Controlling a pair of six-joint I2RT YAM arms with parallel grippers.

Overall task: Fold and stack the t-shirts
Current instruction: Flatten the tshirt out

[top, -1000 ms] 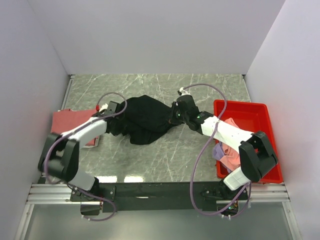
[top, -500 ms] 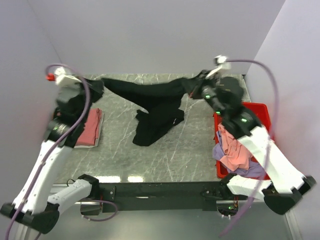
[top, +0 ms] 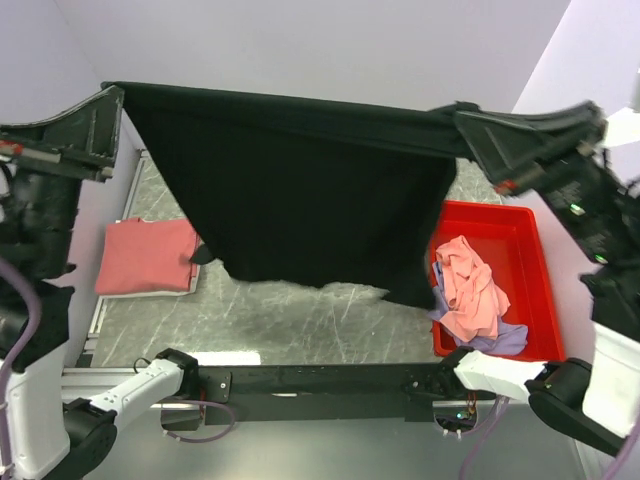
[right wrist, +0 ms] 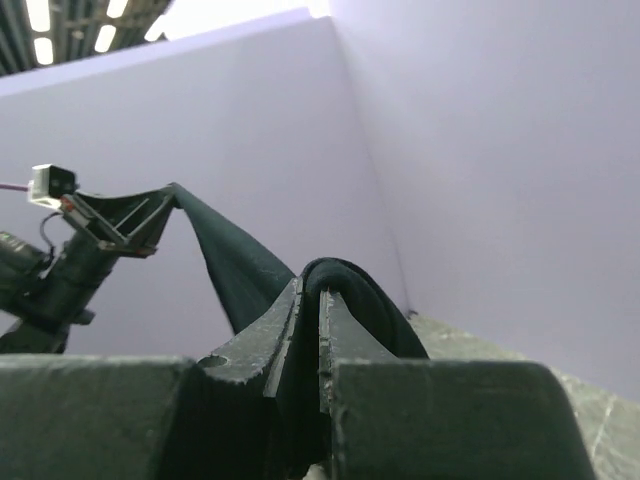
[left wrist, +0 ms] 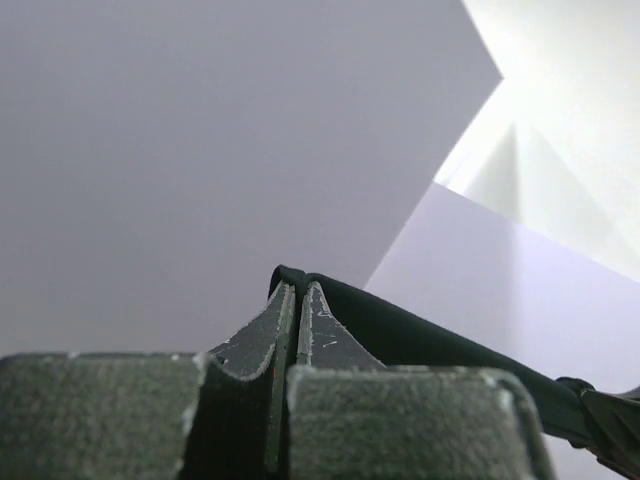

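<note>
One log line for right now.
black t-shirt: held up, spread | left gripper: shut on it | right gripper: shut on it

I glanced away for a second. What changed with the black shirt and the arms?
Both arms swung up, lifting the black t-shirt up from the table and spreading it between the left gripper and right gripper, both shut on it. The salmon-red t-shirt and red bin stayed put.

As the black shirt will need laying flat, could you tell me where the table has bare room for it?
Bare marble table shows along the near edge, between the folded salmon-red shirt and the red bin. What lies behind the hanging black shirt is hidden. The bin holds a pink shirt and a lavender shirt.
</note>
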